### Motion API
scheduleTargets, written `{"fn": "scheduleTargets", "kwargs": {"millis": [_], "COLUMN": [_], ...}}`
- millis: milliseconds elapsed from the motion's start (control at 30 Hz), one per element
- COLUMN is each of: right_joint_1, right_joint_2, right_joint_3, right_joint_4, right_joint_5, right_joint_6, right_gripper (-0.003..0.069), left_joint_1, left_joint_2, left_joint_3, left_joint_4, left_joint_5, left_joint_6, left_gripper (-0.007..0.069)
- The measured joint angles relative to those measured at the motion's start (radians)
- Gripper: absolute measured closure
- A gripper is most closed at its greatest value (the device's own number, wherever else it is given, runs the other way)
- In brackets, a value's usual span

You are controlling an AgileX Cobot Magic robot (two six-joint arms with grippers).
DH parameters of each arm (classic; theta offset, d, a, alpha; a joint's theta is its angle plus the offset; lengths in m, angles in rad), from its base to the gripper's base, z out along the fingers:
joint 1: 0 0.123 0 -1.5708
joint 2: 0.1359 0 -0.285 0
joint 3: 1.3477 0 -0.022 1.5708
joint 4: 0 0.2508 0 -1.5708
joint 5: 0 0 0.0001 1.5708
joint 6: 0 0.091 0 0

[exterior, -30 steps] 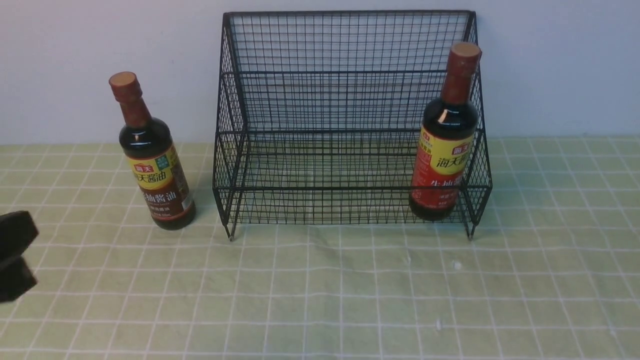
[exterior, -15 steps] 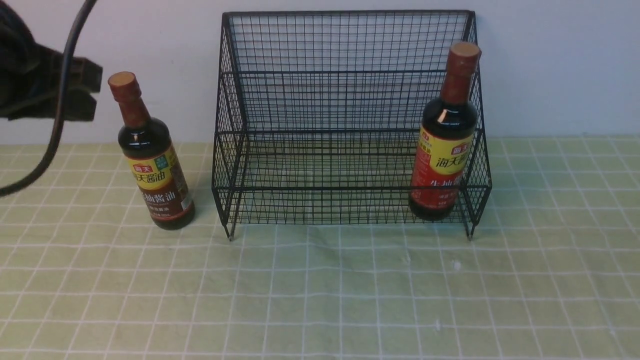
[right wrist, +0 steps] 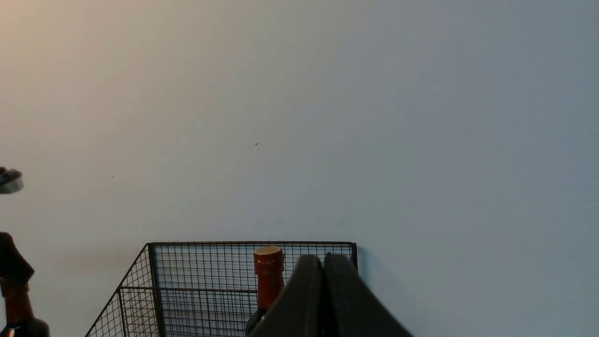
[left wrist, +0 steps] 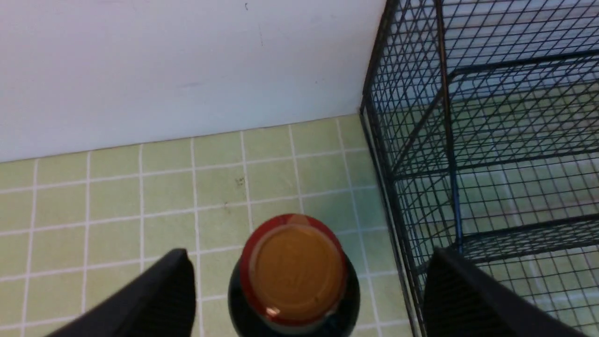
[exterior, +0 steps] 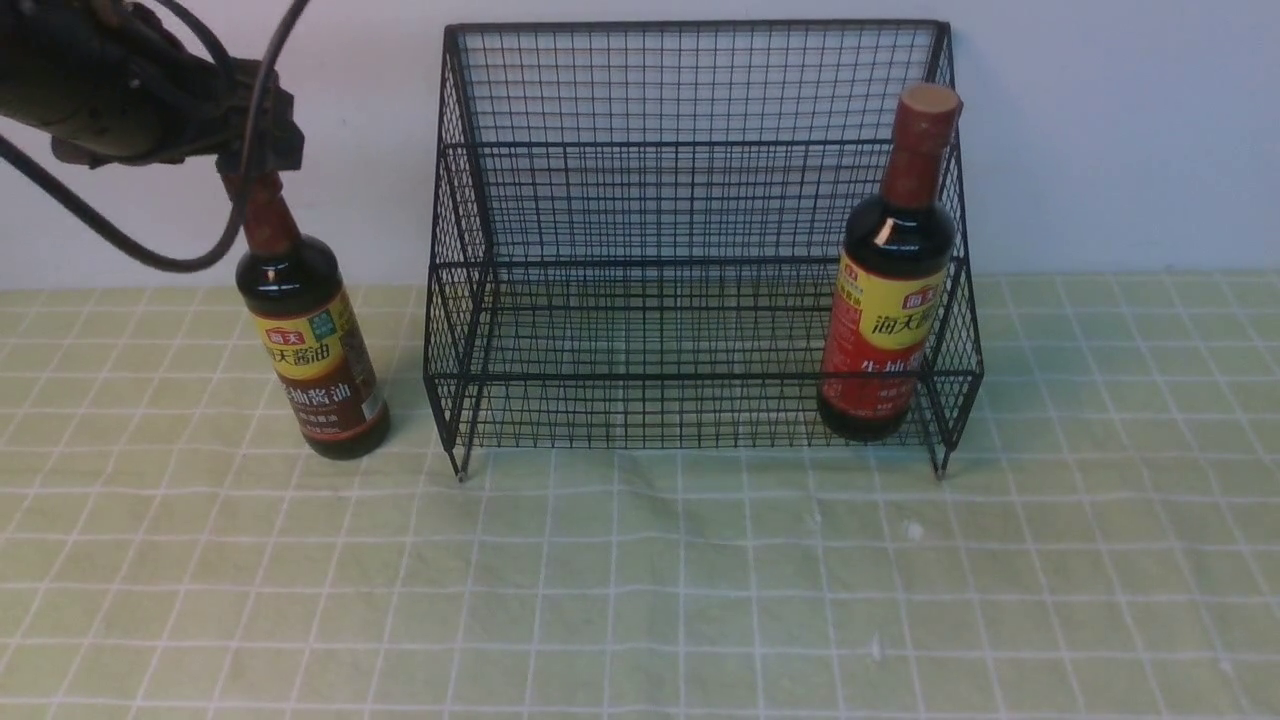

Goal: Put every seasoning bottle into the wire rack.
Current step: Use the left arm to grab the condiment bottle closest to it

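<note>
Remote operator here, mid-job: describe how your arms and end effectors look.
The left arm is dark, nearly black, with a thick black cable looping beside it. Its end effector has two dark, blunt fingers. The right end effector shows two dark, tapering fingers; the right arm itself is out of view.

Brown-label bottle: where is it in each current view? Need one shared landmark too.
Front: left of the rack, upright, cap partly hidden by the left gripper.
Left wrist: lower middle, cap end-on, between open fingers.
Right wrist: lower left corner, only neck and shoulder showing.
Shared landmark: black wire rack.
</note>
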Motion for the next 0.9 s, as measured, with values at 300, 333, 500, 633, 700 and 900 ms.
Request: {"fn": "scheduleTargets", "kwargs": {"millis": [300,333,500,633,700,900], "right_joint_1": [0.0,0.0,0.0,0.0,0.0,0.0], "right_joint_2": [0.0,0.0,0.0,0.0,0.0,0.0], "right_joint_3": [0.0,0.0,0.0,0.0,0.0,0.0], "right_joint_4": [0.0,0.0,0.0,0.0,0.0,0.0], "right_joint_5": [0.0,0.0,0.0,0.0,0.0,0.0], "right_joint_6": [0.0,0.0,0.0,0.0,0.0,0.0], "right_gripper": [0.0671,0.0671,0.0671,0.0671,0.0671,0.0671], "left_joint_1": [0.0,0.0,0.0,0.0,0.0,0.0], "left_joint_2": [0.069,0.073,0.076,0.075,0.066,0.008], "left_joint_3": [0.0,0.0,0.0,0.0,0.0,-0.034], "left_joint_4": [0.0,0.0,0.002,0.002,0.006,0.009], "left_joint_5": [0.001,0.002,0.007,0.007,0.016,0.091], "left_joint_6": [0.016,0.016,0.016,0.016,0.016,0.013], "left_gripper": [0.0118,0.0187,0.0355,0.0355,0.0355,0.0355]}}
